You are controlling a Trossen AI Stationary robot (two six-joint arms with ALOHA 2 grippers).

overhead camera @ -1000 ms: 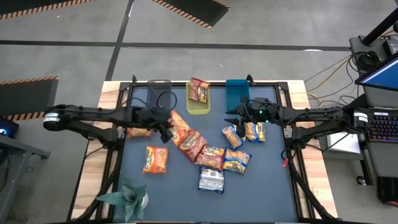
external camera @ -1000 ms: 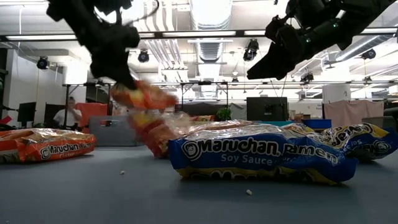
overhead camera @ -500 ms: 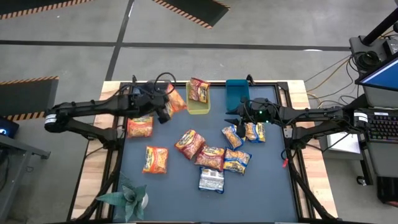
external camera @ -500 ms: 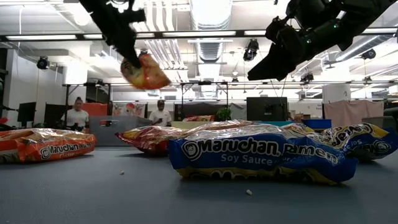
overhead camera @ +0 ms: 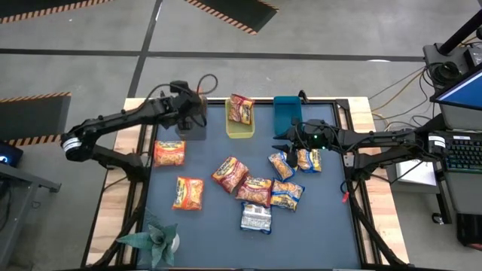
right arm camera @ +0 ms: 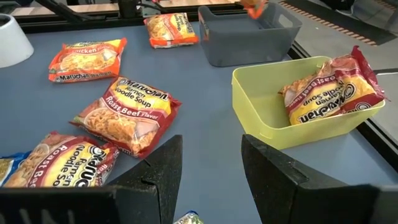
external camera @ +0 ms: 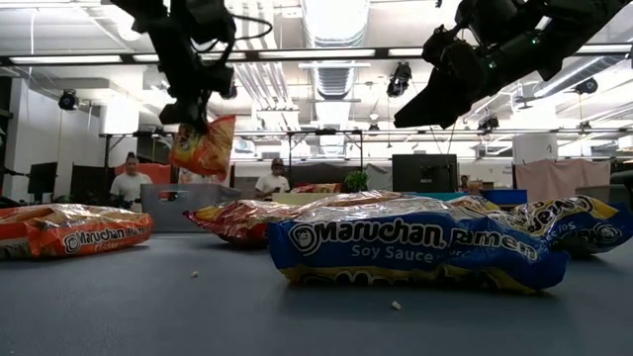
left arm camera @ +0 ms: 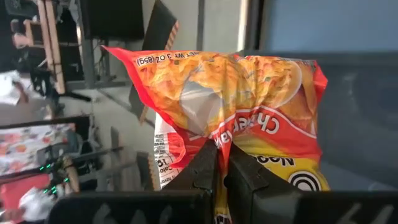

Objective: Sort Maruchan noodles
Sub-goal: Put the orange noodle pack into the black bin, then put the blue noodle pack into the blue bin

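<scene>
The left gripper (external camera: pixel 194 117) hangs above the grey bin (overhead camera: pixel 193 119), its fingers (left arm camera: pixel 208 163) clenched on the top edge of an orange noodle packet (left arm camera: pixel 239 106) that dangles clear of the bin's rim. Beside the grey bin, the yellow bin (overhead camera: pixel 241 124) holds one red packet (right arm camera: pixel 333 93) leaning on its wall, and the blue bin (overhead camera: pixel 287 114) stands just beyond that.

The right gripper (right arm camera: pixel 211 163) waits near the blue bin, over the dark table (overhead camera: pixel 316 218), its fingers parted with nothing between them.

The other noodle packets lie flat on the table, away from the bins: two orange ones (overhead camera: pixel 170 153) nearest the grey bin, a cluster of red ones (overhead camera: pixel 230 174) toward the middle, blue-and-yellow ones (overhead camera: pixel 287 194) nearer the right gripper, and what looks like a silvery-white packet (overhead camera: pixel 256 218) farthest out. A leafy plant (overhead camera: pixel 154 239) sits at the table's corner, well apart from the bins.
</scene>
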